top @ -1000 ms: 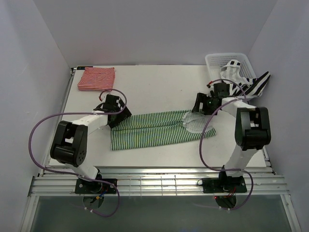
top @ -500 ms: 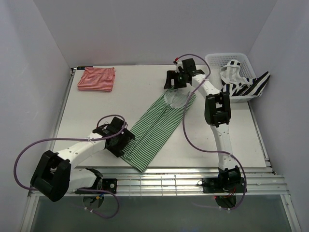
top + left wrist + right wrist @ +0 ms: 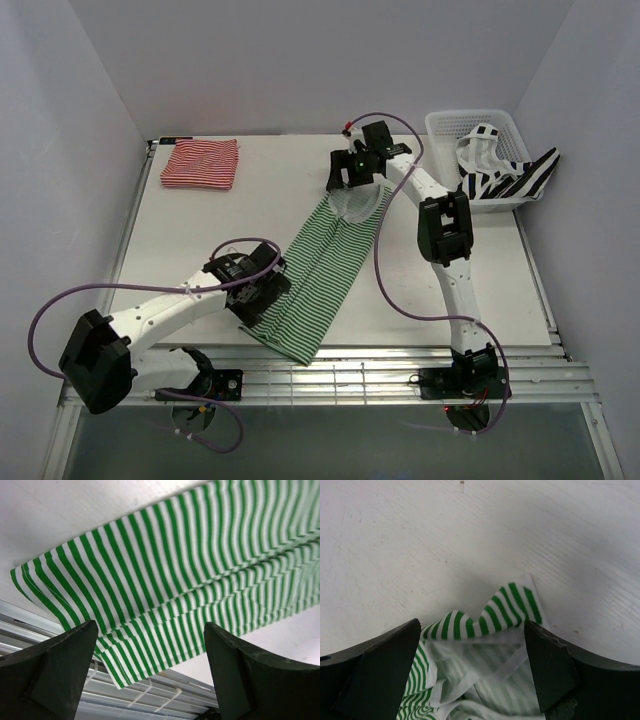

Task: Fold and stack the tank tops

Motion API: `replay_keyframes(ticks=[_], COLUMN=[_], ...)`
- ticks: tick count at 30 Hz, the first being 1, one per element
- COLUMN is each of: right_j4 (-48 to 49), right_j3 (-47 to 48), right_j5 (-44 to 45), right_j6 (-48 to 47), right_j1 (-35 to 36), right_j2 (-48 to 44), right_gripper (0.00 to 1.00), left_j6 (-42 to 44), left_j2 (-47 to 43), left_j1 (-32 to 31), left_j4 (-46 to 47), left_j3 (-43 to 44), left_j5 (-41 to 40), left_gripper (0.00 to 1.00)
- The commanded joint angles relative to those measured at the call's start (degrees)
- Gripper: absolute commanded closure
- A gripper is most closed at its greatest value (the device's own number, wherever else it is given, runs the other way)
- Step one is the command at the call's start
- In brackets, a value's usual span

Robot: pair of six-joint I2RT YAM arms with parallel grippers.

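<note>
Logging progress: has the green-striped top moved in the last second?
Yes. The green-and-white tank top swung from crosswise to diagonal; its hem end now reaches the near edge of the table.

The left gripper (image 3: 150, 630) has its two dark fingers (image 3: 55, 675) spread wide apart. Beyond them the green-and-white tank top (image 3: 190, 565) lies folded in layers on the white table (image 3: 60, 510), one corner reaching over the metal rails (image 3: 140, 700) at the table's edge.
</note>
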Motion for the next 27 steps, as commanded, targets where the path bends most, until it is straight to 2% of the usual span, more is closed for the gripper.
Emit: replay_keyframes(ticks=[1, 5, 7, 11, 12, 15, 17, 20, 22, 23, 27], right_j4=[-2.97, -5.78, -8.59, -8.43, -6.94, 0.09, 3.87, 8.61, 12.48, 15.45, 15.84], right_j3=[1.35, 0.83, -1.45, -18.38, -29.13, -47.18, -53.47, -60.51, -64.02, -64.56, -62.99], right_j5=[4.31, 1.94, 7.37, 11.69, 14.74, 17.23, 17.41, 16.36, 11.98, 10.39, 11.69], right_j6=[-2.11, -4.92, -8.16, -4.06, -2.22, 4.99, 9.57, 11.60, 10.55, 9.59, 7.47], right_j1=[-0.14, 0.47, 2.49, 5.56, 7.57, 13.02, 15.75, 20.94, 21.39, 21.39, 20.87], right_j2=[-10.57, -18.81, -22.43, -35.76, -38.33, -46.60, -50.02, -50.58, -49.79, -48.13, -41.97], right_gripper=[0.10, 0.10, 0.10, 0.10, 0.10, 0.10, 0.10, 0.10, 0.10, 0.10, 0.10], left_j6=[-1.12, 5.64, 9.42, 14.35, 14.70, 16.99, 19.70, 22.96, 23.93, 24.37, 26.04], left_j2=[-4.58, -6.95, -8.09, -9.42, -9.33, -9.07, -9.68, -10.12, -9.77, -9.42, -7.14], left_j1=[-0.92, -1.01, -1.01, -0.93, -0.93, -0.93, -0.66, -0.49, -0.40, -0.31, -0.40], left_j4=[-6.05, -6.06, -5.62, -4.39, -4.30, -3.86, -3.07, -1.31, 0.00, 0.53, 2.81], left_j3=[4.06, 5.29, 5.47, 5.38, 5.55, 6.43, 6.79, 6.00, 5.47, 5.21, 3.98], left_j5=[-6.33, -8.09, -8.53, -10.55, -11.60, -13.80, -14.25, -14.86, -14.17, -13.73, -11.09], left_gripper=[0.02, 0.02, 0.02, 0.02, 0.02, 0.02, 0.02, 0.02, 0.02, 0.02, 0.02])
